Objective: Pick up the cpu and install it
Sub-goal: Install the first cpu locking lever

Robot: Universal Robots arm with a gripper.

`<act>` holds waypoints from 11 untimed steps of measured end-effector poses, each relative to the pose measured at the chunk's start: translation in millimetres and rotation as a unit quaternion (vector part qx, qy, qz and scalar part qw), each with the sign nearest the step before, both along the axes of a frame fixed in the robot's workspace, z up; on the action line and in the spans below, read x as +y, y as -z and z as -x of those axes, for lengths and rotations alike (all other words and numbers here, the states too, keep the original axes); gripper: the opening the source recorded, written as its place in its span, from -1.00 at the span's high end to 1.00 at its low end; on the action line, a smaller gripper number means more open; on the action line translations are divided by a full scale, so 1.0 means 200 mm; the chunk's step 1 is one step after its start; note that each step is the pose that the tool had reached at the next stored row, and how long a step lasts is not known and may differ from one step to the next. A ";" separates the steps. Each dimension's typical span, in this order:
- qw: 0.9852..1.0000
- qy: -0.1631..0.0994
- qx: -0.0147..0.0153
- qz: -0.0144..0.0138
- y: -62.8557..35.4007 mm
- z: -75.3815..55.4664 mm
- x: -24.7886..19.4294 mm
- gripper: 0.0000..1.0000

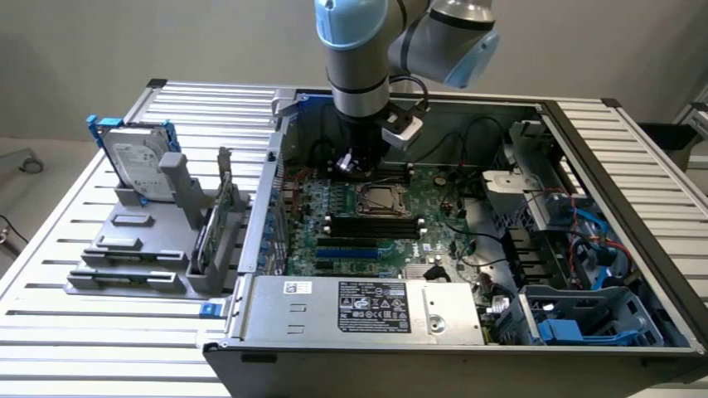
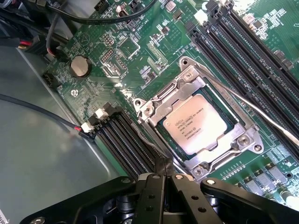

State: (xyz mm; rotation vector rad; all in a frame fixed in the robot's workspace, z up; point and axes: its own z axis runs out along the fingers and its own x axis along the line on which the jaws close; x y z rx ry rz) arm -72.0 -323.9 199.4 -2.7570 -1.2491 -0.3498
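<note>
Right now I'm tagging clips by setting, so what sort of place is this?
Probably a robotics lab bench for computer assembly: a slatted aluminium table, an open PC case with its motherboard bare, and a hard drive standing in a grey fixture.

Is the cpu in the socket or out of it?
In. The cpu lies flat within the socket frame on the motherboard, printed top up. The shut pincer is beside the frame, not on the cpu.

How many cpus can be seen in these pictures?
1. The cpu lies within the metal socket frame on the motherboard, just beyond the fingers. Another could be hidden behind the arm or other parts.
</note>
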 end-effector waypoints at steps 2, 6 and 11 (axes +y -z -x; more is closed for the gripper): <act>1.000 -0.001 0.000 0.000 0.002 0.00 0.001 0.79; 1.000 -0.002 0.000 0.000 0.003 0.00 0.003 0.79; 1.000 -0.004 0.000 0.000 0.003 -0.01 0.003 0.79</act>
